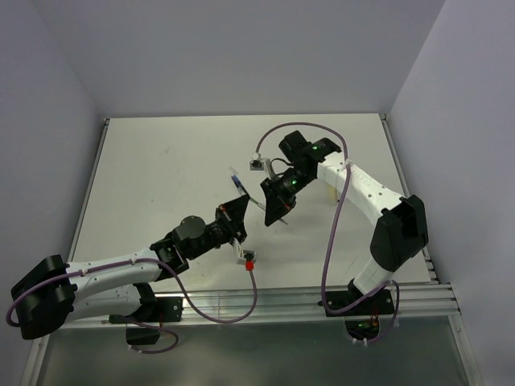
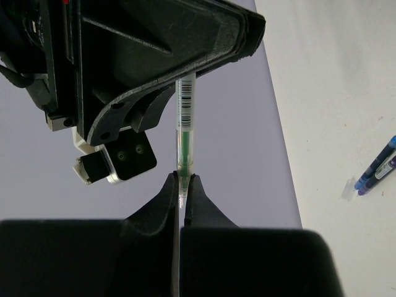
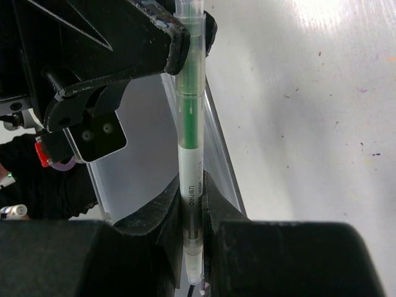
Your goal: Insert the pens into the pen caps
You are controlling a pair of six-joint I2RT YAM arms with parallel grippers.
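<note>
A translucent pen (image 3: 189, 124) with a green core is held in mid-air between both grippers. My right gripper (image 3: 192, 179) is shut on its printed barrel. My left gripper (image 2: 184, 178) is shut on the other end, where a pale pen cap (image 3: 189, 74) sits over the pen (image 2: 185, 117). In the top view the left gripper (image 1: 244, 211) and right gripper (image 1: 268, 206) face each other above the table's middle. A dark blue pen (image 2: 378, 166) lies on the table, also seen as the blue pen (image 1: 236, 177) behind the grippers. A small clear cap (image 2: 350, 185) lies beside it.
A small pale yellowish piece (image 1: 330, 195) stands on the white table (image 1: 161, 169) next to the right arm. Purple cables (image 1: 334, 233) loop off both arms. Walls close the table at the back and sides, and a metal rail (image 1: 265, 301) runs along the near edge.
</note>
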